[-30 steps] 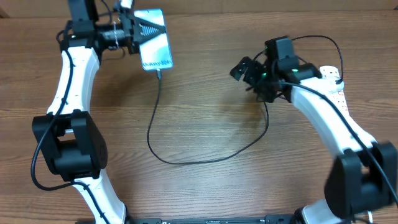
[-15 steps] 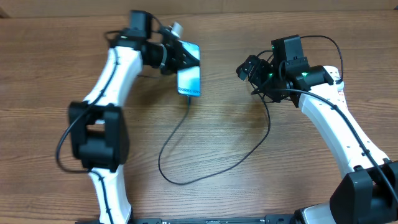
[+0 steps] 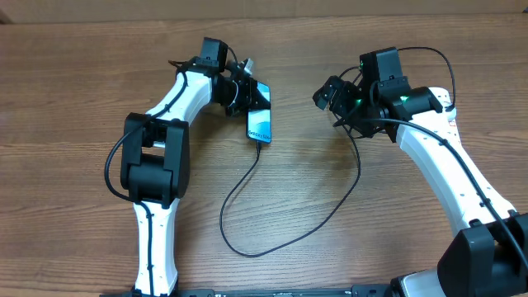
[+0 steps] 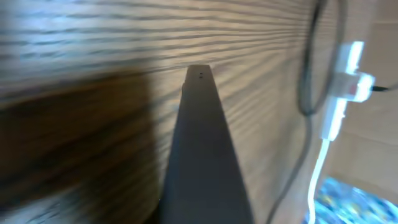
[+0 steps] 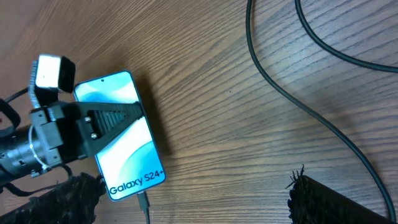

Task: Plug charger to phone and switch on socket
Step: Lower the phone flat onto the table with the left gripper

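Observation:
My left gripper [image 3: 250, 97] is shut on the upper part of the phone [image 3: 260, 124] and holds it at the table's far middle. The right wrist view shows the phone's lit "Galaxy S24+" screen [image 5: 124, 146] with the left gripper's finger [image 5: 102, 124] across it. The charger's connector tip [image 5: 144, 202] sits in the phone's bottom port. Its black cable [image 3: 247, 247] loops toward the front and back up to the right. My right gripper [image 3: 330, 95] is open and empty, right of the phone. The socket [image 3: 450, 115] lies mostly hidden under the right arm; it also shows in the left wrist view [image 4: 345, 87].
The left wrist view shows the phone edge-on as a dark wedge [image 4: 202, 143] over the wood. Another stretch of black cable [image 5: 298, 93] crosses the table near the right gripper. A white lead [image 4: 317, 168] runs from the socket.
My left arm has swung the phone from the far left toward the table's middle, and the cable loop has followed to the right. The right arm has barely moved.

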`<state>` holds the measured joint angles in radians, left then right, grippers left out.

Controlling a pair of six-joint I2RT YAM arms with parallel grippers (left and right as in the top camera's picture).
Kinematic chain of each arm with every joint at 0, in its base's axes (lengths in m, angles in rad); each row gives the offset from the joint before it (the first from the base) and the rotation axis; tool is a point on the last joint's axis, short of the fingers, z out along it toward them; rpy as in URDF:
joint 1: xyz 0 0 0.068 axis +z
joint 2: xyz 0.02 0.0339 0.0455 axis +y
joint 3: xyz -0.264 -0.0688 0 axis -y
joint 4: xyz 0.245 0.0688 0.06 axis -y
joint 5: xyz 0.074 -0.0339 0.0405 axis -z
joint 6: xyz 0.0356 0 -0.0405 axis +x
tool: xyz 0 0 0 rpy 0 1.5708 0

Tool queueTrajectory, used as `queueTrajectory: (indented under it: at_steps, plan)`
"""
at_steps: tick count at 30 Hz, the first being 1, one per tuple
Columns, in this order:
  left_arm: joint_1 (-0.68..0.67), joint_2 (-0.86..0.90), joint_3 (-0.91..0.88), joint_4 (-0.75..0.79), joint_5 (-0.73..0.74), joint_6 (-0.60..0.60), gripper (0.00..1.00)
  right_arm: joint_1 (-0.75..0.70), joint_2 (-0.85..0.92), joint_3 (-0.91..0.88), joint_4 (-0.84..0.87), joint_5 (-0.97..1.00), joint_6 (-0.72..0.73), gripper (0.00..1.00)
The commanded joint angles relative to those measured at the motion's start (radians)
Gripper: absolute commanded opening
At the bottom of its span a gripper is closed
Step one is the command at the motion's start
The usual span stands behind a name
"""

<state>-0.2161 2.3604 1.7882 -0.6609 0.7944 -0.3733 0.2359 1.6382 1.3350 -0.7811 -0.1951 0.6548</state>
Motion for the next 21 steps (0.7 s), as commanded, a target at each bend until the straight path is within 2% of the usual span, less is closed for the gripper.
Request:
queueTrajectory:
  at_steps: [1, 9, 21]
  plan:
    - [-0.037, -0.013, 0.014, -0.024, -0.148, -0.025, 0.04, 0.007, -0.026, 0.008, -0.003, 0.000, -0.010, 1.00]
    - [-0.054, -0.011, 0.014, -0.023, -0.181, -0.097, 0.04, 0.007, -0.026, 0.007, -0.012, 0.000, -0.009, 1.00]
    - [-0.055, -0.011, 0.014, -0.023, -0.195, -0.100, 0.04, 0.007, -0.026, 0.007, -0.015, 0.000, -0.009, 1.00]
